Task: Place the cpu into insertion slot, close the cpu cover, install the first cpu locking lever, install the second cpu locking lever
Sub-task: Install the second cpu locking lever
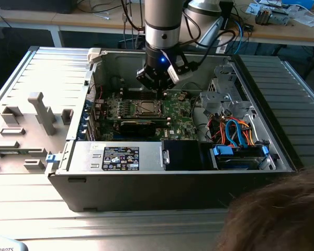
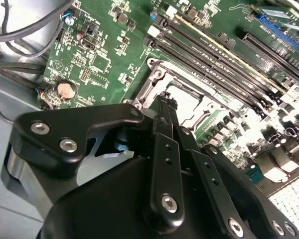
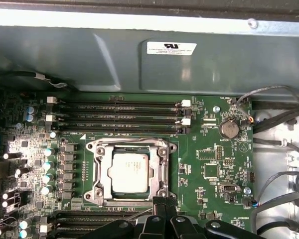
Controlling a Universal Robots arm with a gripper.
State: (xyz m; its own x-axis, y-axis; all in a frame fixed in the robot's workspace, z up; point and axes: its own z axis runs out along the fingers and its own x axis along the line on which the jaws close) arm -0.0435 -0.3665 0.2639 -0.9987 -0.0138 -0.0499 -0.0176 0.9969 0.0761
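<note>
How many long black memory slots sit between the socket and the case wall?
4 in the first wrist view: top, two in the middle, and bottom nearest the insertion slot. More slots lie beyond the socket, partly hidden by the gripper.

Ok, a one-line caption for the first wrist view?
Closed gripper at the edge of the cpu cover, cpu seated in the insertion slot.

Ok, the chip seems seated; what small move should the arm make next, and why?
Probably ease the shut jaws down onto the thin lever beside them: the cpu lies under the closed cpu cover, and that lever looks unlatched.
</note>
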